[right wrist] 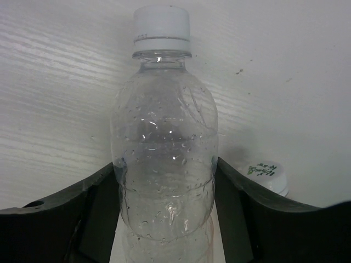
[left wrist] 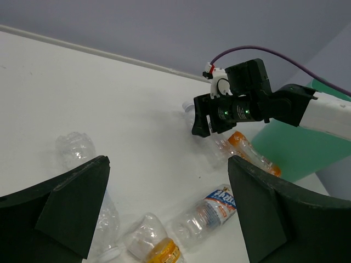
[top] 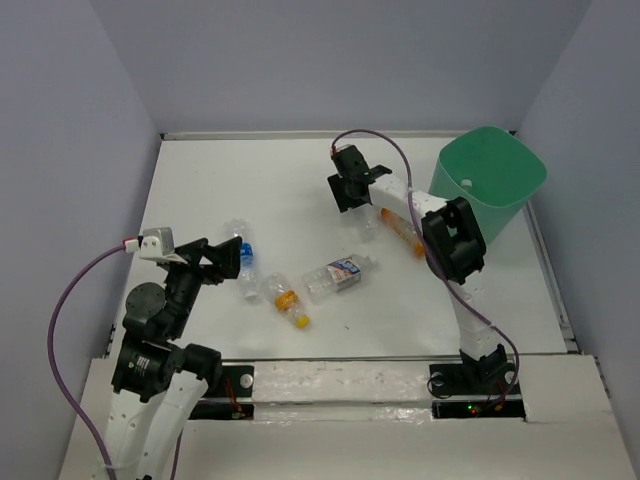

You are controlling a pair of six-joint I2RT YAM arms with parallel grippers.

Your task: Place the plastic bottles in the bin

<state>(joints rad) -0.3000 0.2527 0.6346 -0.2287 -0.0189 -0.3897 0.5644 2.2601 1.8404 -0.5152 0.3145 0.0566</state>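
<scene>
A clear bottle [right wrist: 164, 153] is clamped in the right hand [right wrist: 164, 167], mid-frame — the left hand [left wrist: 167, 161] is held spread wide.

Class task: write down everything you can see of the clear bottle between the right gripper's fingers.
The clear bottle is thin see-through plastic with a white screw cap and no label showing. Small droplets dot its wall; it looks empty. The cap end points away from the wrist camera; the base is out of frame. The right gripper presses its black fingers on both sides of the body. The white table lies behind it; whether they touch is unclear.
</scene>
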